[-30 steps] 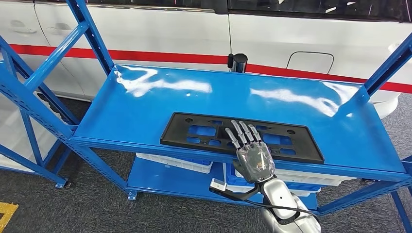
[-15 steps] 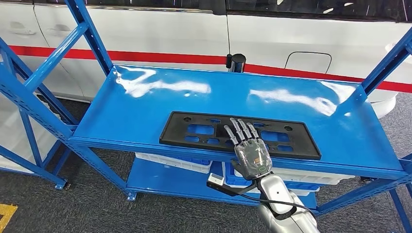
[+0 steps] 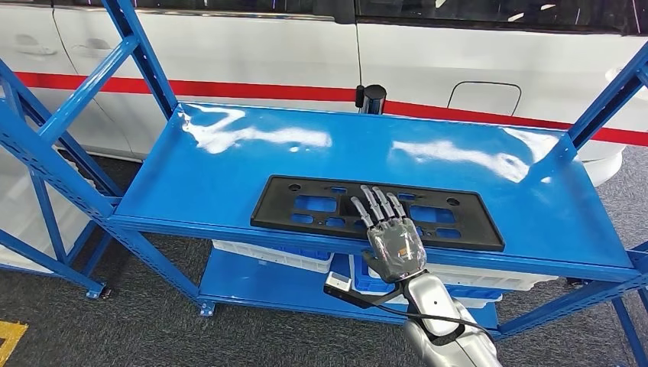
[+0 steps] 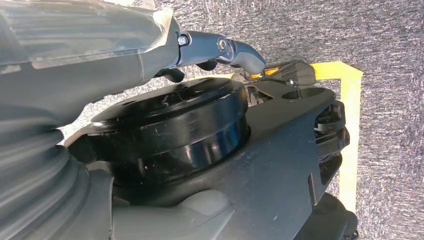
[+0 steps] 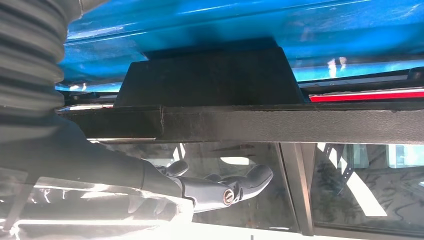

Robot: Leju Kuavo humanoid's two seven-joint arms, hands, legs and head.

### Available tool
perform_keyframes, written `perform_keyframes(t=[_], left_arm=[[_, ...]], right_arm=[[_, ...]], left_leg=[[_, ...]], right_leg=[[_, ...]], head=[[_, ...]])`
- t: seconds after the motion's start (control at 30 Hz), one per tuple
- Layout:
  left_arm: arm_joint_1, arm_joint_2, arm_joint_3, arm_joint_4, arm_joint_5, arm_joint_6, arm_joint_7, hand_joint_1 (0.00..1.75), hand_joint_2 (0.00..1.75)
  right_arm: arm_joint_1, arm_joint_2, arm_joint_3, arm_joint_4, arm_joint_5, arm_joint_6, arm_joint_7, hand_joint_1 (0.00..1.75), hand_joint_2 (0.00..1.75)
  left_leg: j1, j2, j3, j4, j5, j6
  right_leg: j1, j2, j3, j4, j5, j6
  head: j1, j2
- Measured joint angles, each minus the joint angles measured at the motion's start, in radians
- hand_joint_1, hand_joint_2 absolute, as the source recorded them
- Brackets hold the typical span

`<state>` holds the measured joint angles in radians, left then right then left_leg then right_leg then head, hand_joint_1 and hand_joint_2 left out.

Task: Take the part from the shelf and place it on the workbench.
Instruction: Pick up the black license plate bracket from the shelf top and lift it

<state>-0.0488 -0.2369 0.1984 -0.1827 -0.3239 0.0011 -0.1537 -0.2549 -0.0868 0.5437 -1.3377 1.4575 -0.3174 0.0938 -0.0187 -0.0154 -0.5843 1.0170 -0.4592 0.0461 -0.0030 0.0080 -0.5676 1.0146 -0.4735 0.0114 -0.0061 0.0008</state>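
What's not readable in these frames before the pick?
- Head view: right hand lies over the flat black plastic plate; whether anything curls under its near edge is hidden by the palm.
- Head view: white bins below, covered by the blue metal shelf.
- Left wrist view: left hand state unclear.

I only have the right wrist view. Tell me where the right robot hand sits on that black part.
Observer: The right robot hand reaches over the front edge of the black part, near its middle.
Operator: Give me the part's position on the shelf.
Observer: It lies flat along the front edge of the blue top shelf.
Operator: Report the left robot hand.
Observer: The left robot hand hangs above grey floor with yellow tape.
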Motion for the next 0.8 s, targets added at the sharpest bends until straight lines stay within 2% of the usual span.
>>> perform_keyframes(t=[0.5, 0.57, 0.7, 0.8], left_arm=[[0.000, 0.000, -0.001, 0.000, -0.016, -0.008, 0.010, 0.00, 1.75], [0.000, 0.000, -0.004, 0.000, -0.022, -0.011, 0.014, 0.00, 1.75], [0.000, 0.002, -0.009, 0.000, -0.023, -0.012, 0.017, 0.00, 1.75], [0.000, 0.002, -0.010, 0.000, -0.024, -0.012, 0.017, 0.00, 1.75]], right_arm=[[-0.008, 0.018, -0.019, 0.018, -0.006, -0.028, -0.007, 0.00, 1.75], [0.014, 0.013, -0.031, -0.029, -0.014, -0.014, -0.010, 0.00, 1.75], [0.064, -0.008, -0.052, -0.170, -0.031, 0.085, -0.003, 0.00, 1.75], [0.100, -0.020, -0.057, -0.244, -0.033, 0.106, 0.001, 0.00, 1.75]], left_leg=[[0.000, 0.002, -0.001, 0.000, 0.003, -0.002], [0.000, 0.002, -0.002, 0.000, 0.004, -0.003], [0.000, 0.002, -0.002, 0.000, 0.004, -0.003], [0.000, 0.002, -0.002, 0.000, 0.003, -0.003]], right_leg=[[0.000, 0.003, -0.003, 0.000, 0.004, -0.006], [0.000, 0.002, -0.003, 0.000, 0.004, -0.006], [0.000, 0.002, -0.003, 0.000, 0.004, -0.006], [0.000, 0.002, -0.004, 0.000, 0.004, -0.006]], head=[[0.000, 0.000], [0.000, 0.000], [0.000, 0.000], [0.000, 0.000]])
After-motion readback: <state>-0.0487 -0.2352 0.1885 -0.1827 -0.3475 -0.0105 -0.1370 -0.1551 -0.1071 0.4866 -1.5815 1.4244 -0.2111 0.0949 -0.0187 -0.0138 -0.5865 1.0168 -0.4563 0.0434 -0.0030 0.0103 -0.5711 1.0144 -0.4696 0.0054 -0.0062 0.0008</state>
